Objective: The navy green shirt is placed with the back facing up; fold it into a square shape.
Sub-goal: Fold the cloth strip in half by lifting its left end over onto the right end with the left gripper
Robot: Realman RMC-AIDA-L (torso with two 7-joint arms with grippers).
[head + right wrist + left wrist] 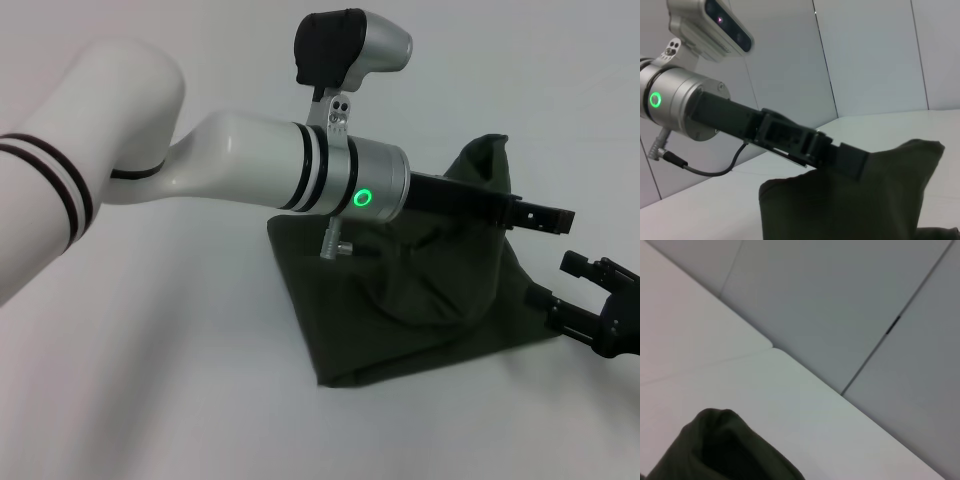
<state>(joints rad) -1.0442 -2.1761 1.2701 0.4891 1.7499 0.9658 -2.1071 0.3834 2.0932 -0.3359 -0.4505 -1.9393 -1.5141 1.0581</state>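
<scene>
A: Where is the dark olive-green cloth shirt [420, 300] seen?

B: Right of centre in the head view, bunched on the white table [150, 400]; one corner is raised at upper right.

A: And the claws?

B: The left gripper [545, 216] is stretched over the cloth, open and empty; the right gripper [590, 300] is spread at the right edge, nothing held.

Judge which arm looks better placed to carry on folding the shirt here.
Probably the left. Its tool reaches across over the navy green shirt, at a raised fold, as the right wrist view shows. The right tool sits open at the shirt's right edge, off the cloth.
</scene>
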